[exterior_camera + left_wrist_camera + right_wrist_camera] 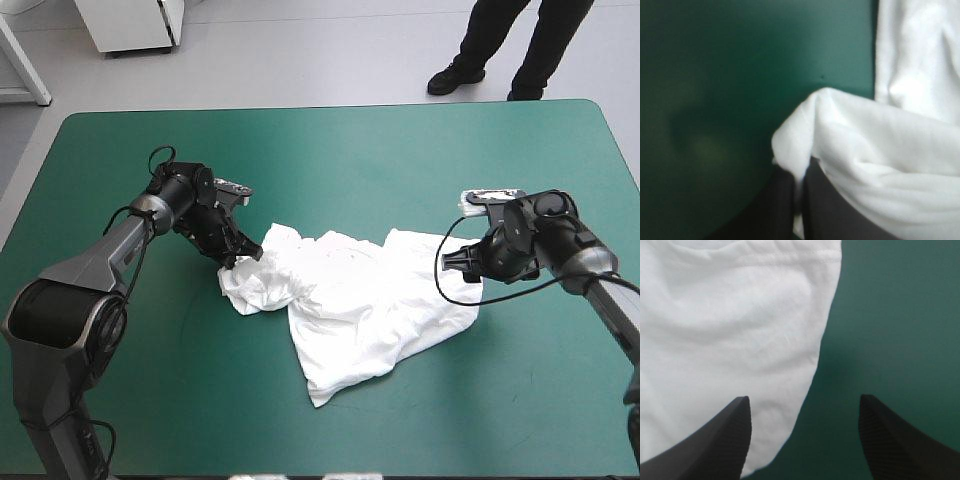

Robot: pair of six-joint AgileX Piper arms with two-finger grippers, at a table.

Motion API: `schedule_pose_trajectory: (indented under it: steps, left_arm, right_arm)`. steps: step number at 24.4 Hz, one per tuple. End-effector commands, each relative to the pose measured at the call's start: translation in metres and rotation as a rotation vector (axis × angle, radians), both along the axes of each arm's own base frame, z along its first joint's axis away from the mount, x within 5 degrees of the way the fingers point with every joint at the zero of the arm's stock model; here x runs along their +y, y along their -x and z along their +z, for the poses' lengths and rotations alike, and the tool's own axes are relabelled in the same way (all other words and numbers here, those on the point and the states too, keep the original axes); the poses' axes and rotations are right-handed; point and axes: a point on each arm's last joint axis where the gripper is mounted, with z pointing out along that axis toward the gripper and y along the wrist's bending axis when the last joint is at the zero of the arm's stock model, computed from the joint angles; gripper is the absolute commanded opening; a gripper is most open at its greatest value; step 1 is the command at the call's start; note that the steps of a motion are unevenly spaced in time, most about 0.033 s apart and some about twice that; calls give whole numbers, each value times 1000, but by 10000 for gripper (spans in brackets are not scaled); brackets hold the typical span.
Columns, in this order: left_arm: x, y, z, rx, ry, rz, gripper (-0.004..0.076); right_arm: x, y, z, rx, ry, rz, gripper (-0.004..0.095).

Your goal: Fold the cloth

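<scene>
The T-shirt [350,300] lies half spread and crumpled about the middle of the teal-green cover [350,160], with a bunched lump at its left end. My left gripper [240,258] sits on that lump, its black fingers all but closed on a pinched fold of white cloth, and the rest of the shirt drapes away beside it. My right gripper [452,262] is at the shirt's right edge with its fingers [735,440] spread wide. One is over the cloth and the other over bare cover just outside the shirt, so the edge runs between them. I judge this step to be taking a second hold, so I can stretch the shirt flat before folding. To do it well I'd lower the right gripper onto that edge and close near a corner rather than mid-hem. Only then would I draw the grippers apart, gently, so the left pinch doesn't slip.
</scene>
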Motion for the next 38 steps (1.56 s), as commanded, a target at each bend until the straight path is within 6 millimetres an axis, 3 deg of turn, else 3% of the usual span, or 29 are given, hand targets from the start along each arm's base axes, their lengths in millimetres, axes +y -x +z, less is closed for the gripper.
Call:
schedule_pose_trajectory:
  steps: [1, 6, 15, 17, 18, 19, 20, 23, 25, 28, 31, 33, 38]
  left_arm:
    - [-11, -2, -10, -6, 51, 14, -10]
    - [-11, -2, -10, -5, 50, 10, -10]
    - [-11, -1, -10, 0, 48, 9, -10]
    - [-11, -1, -10, 0, 50, 9, -10]
    - [-11, -2, -10, -4, 51, 10, -10]
    - [-11, -2, -10, -4, 51, 10, -10]
    - [-11, -2, -10, -6, 51, 10, -10]
    - [-12, -6, -5, -30, 52, 0, -10]
    - [-13, -9, 10, -59, 59, -19, -10]
    - [-10, 3, 65, -134, 81, -36, -10]
    - [-2, 35, 128, -252, 101, -48, -10]
    - [4, 62, 169, -354, 129, -44, -10]
    - [16, 114, 242, -581, 199, -46, -10]
  right_arm:
    - [5, -19, -3, -48, -39, -7, 582]
    - [9, -40, -31, 9, -24, -7, 581]
    - [5, -52, -64, 94, -17, -56, 575]
    - [6, -51, -72, 133, -17, -49, 506]
    - [7, -51, -78, 170, -16, -27, 334]
    - [8, -51, -81, 186, -21, -22, 227]
    - [9, -51, -86, 205, -29, -28, 13]
    - [10, -52, -88, 212, -40, -34, -17]
    - [10, -51, -79, 214, -34, -30, -17]
    - [9, -49, -29, 136, -39, 10, -17]
    - [7, -40, 46, -42, -59, 43, -17]
    - [3, -24, 96, -173, -73, 58, -17]
    - [-4, 10, 177, -432, -114, 67, -17]
